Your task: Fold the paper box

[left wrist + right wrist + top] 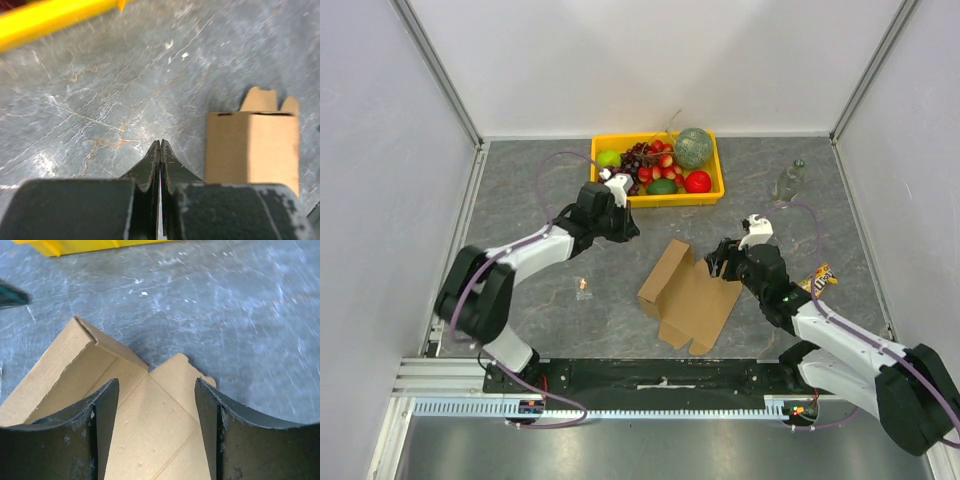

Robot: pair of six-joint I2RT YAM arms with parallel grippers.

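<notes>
Two arms at a partly folded paper box (688, 295)
It lay on the grey table (520, 190) between the arms, one side panel raised, near the yellow crate (705, 196). The left gripper (160, 145) was near it, jaws pressed together and empty. The right gripper (157, 385) hung over the cardboard, fingers spread wide, gripping nothing.

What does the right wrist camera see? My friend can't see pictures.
The right gripper hangs open just above the brown paper box, which lies partly folded with one side standing up. Grey table surrounds it, and the edge of a yellow crate shows at the top.
</notes>
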